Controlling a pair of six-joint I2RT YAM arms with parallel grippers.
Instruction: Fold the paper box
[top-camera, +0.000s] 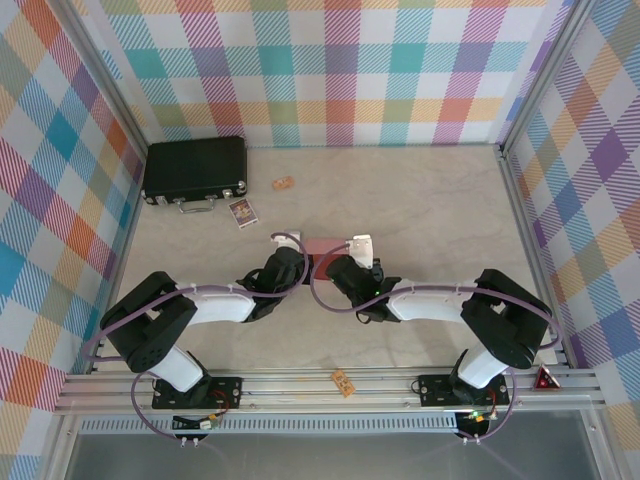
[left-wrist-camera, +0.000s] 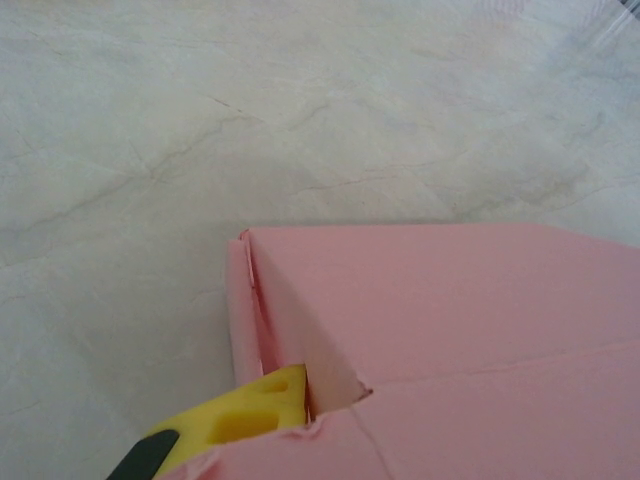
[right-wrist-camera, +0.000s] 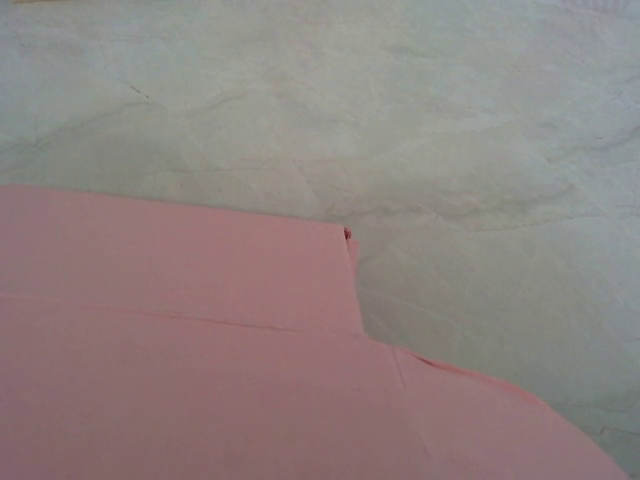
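Item: salmon-pink thin-card paper box (top-camera: 324, 244), partly folded, with a raised wall and corner seam visible in the left wrist view.
Location: mid-table on the pale marbled tabletop (top-camera: 430, 200), between the two arms.
Left gripper (top-camera: 300, 258): at the box's left end. One yellow fingertip (left-wrist-camera: 255, 412) was tucked against the corner, under an overhanging pink panel. The other finger was hidden, so the spread could not be told.
Right gripper (top-camera: 338, 265): at the box's right end. Pink card covered its fingers in the right wrist view, so the spread could not be told.
Purpose of hold, judged: the arms met from opposite ends, probably to steady the box and press the end flaps inward.
Edges: the left corner seam gaped slightly. The right end showed a stepped flap edge with a short crease.
Open room: bare surface lay far, left and right of the box.
Nearest clutter: a small orange item and a picture card, beyond the box to the left, well apart.
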